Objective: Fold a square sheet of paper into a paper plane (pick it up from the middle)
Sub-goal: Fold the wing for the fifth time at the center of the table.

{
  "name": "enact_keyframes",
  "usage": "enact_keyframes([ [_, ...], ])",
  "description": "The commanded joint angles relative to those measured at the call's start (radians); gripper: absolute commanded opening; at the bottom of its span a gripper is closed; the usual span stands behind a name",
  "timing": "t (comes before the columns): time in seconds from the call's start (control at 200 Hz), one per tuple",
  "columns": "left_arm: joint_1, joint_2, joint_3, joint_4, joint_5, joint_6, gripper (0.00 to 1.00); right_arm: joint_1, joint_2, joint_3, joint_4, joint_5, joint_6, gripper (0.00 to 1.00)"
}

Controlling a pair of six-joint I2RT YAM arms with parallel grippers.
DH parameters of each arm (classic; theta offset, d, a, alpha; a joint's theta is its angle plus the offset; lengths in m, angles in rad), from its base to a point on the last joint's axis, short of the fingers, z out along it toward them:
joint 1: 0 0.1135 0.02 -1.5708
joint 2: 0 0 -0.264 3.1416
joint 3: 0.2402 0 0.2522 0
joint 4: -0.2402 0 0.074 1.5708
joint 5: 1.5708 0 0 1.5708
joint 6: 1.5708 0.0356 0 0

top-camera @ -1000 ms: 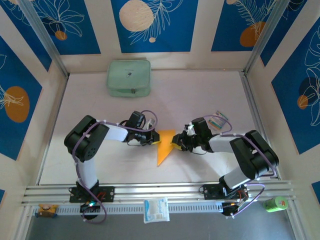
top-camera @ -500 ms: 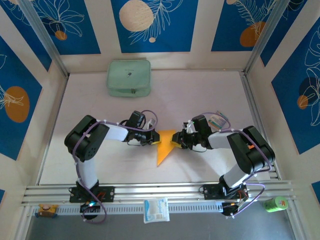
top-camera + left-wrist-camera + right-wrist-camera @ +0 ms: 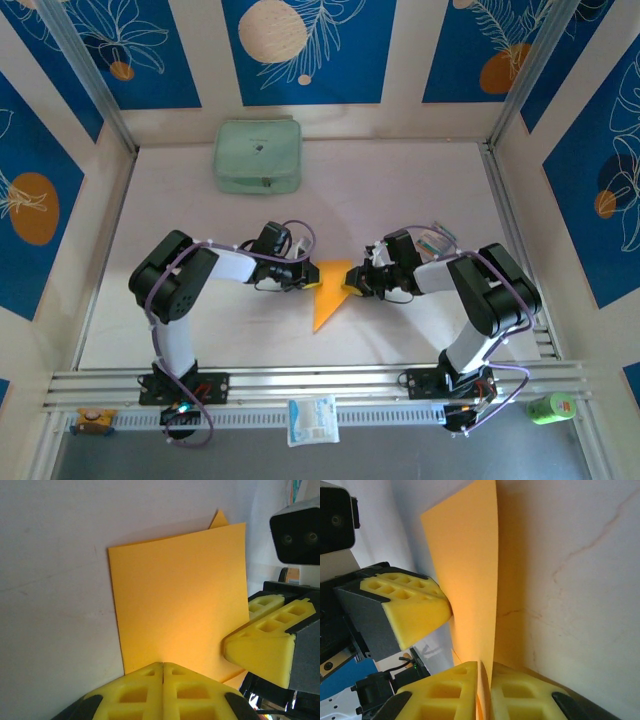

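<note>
The left jaws are shut on top of the paper [image 3: 175, 595], the right ones still closing on it. The left gripper [image 3: 163, 667] presses on one side and the right gripper [image 3: 485, 667] has the other between its fingers, over the table [image 3: 400, 190].

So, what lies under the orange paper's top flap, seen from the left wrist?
A lower layer of the same paper peeks out at its far corner, on the white table. The rest beneath is covered.

The orange-yellow paper [image 3: 330, 292] blocks the gap between the left end effector [image 3: 308, 277] and the right end effector [image 3: 350, 282], the left pressing on it and the right closing on its edge. Beyond them the bench [image 3: 400, 180] lies open. A pale green pouch [image 3: 258, 157] sits well beyond the left one, and a striped card [image 3: 436, 243] just behind the right one.
</note>
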Motion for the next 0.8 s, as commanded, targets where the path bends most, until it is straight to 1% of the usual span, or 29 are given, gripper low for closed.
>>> enact_keyframes([
  [0.0,-0.008,-0.031,-0.002,-0.041,-0.038,0.036,0.06,-0.003,-0.007,0.005,0.008,-0.027,0.0,0.1],
  [0.125,-0.008,-0.095,-0.003,-0.06,-0.064,0.059,0.15,-0.003,-0.026,-0.01,0.008,-0.005,0.032,0.06],
  [0.19,-0.011,-0.132,-0.007,-0.077,-0.085,0.086,0.22,0.0,-0.037,-0.015,0.008,0.014,0.071,0.04],
  [0.23,-0.017,-0.153,-0.011,-0.088,-0.104,0.109,0.23,0.004,-0.053,-0.026,-0.001,0.049,0.117,0.03],
  [0.315,-0.041,-0.203,-0.025,-0.111,-0.151,0.167,0.27,0.025,-0.106,-0.061,-0.006,0.154,0.223,0.04],
  [0.385,-0.086,-0.242,-0.028,-0.159,-0.209,0.236,0.29,0.043,-0.144,-0.067,-0.044,0.216,0.281,0.04],
  [0.45,-0.135,-0.277,-0.025,-0.221,-0.286,0.309,0.32,0.062,-0.175,-0.066,-0.07,0.264,0.317,0.04],
  [0.54,-0.202,-0.311,-0.032,-0.269,-0.376,0.382,0.36,0.076,-0.2,-0.059,-0.106,0.301,0.353,0.03],
  [0.66,-0.29,-0.339,-0.043,-0.306,-0.482,0.455,0.39,0.077,-0.216,-0.062,-0.123,0.323,0.391,0.03],
  [0.795,-0.378,-0.331,-0.045,-0.319,-0.593,0.506,0.42,0.08,-0.214,-0.046,-0.126,0.304,0.395,0.03],
])
